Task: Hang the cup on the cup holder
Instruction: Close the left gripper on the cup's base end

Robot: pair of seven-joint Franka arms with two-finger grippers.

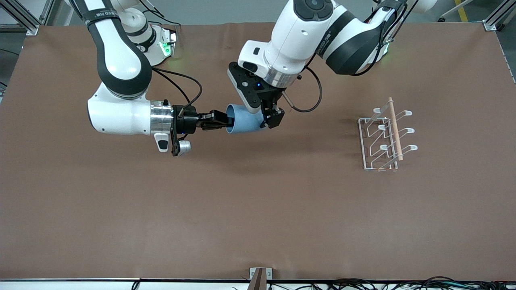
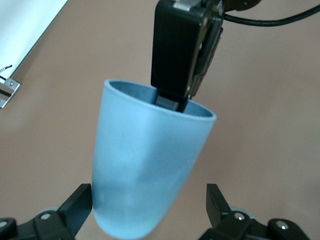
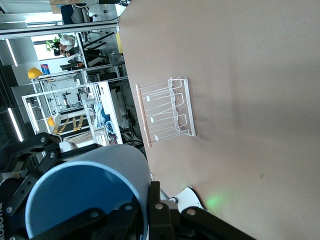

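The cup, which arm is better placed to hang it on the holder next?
Left. The left gripper straddles the cup, and its base is at the cup holder end. The right gripper grips the rim.

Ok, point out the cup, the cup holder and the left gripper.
cup (image 1: 244, 121), front view, on its light-blue side wall.
cup holder (image 1: 395, 131), front view, on its wooden rod.
left gripper (image 2: 150, 212), left wrist view, midway between its open fingertips, either side of the cup.
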